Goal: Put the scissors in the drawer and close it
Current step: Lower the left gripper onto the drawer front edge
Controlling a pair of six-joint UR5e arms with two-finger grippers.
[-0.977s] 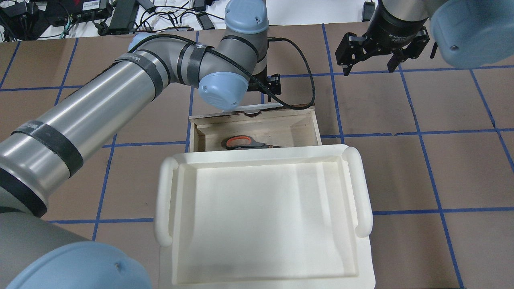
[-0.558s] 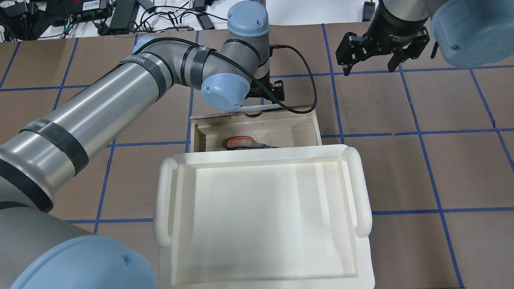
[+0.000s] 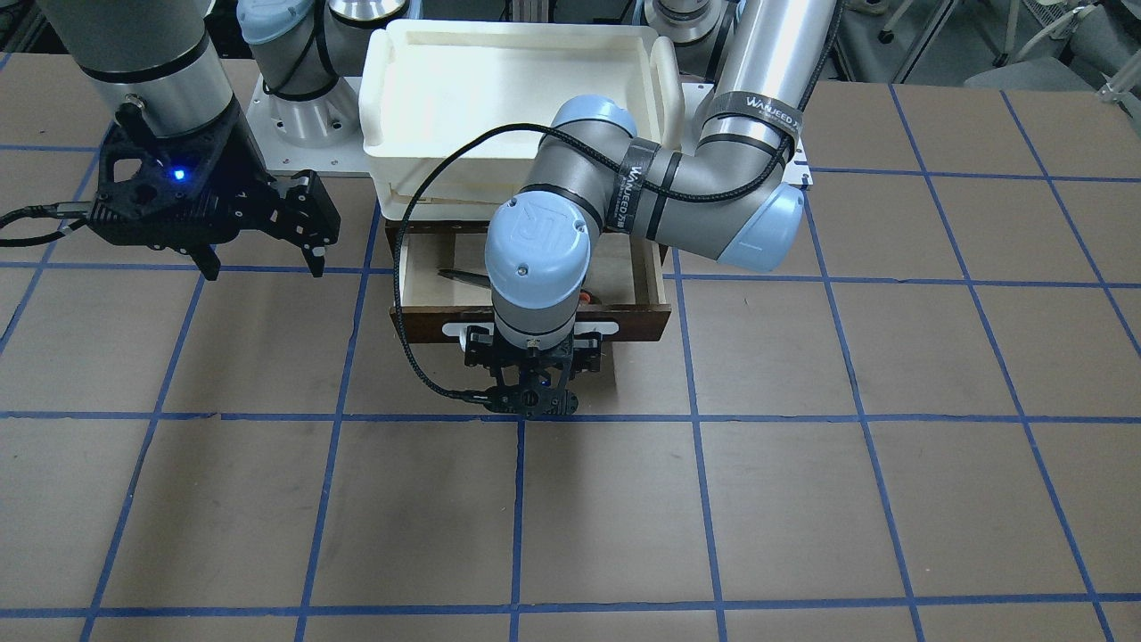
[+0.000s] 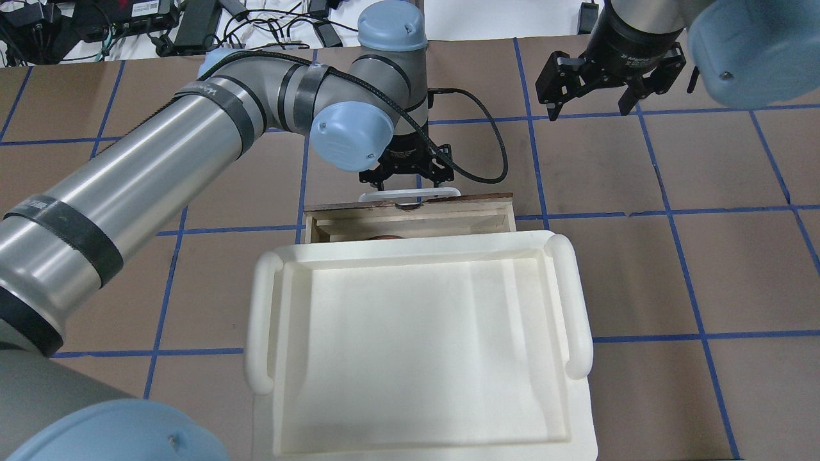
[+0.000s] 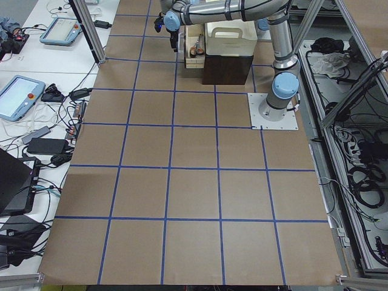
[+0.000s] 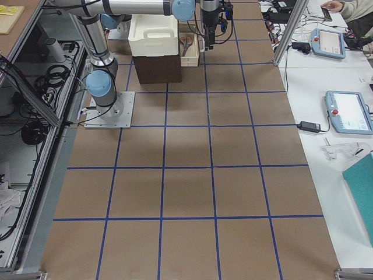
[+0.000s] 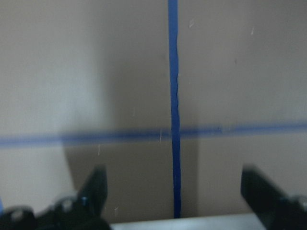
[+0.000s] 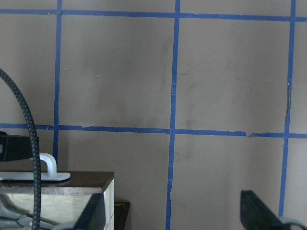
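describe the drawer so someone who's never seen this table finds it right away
Find the big white tray near the robot's base. The drawer juts out from under it, partly open, away from the robot. It alone is wooden: pale inside, dark brown front, white bar handle.

Overhead, you look down from behind the robot (image 4: 128, 186) on the large white plastic tray (image 4: 416, 358); the front view faces it from across. Both share the shallow wooden drawer (image 4: 448, 224) below this tray. Side views stand far from it, wrist cameras near.
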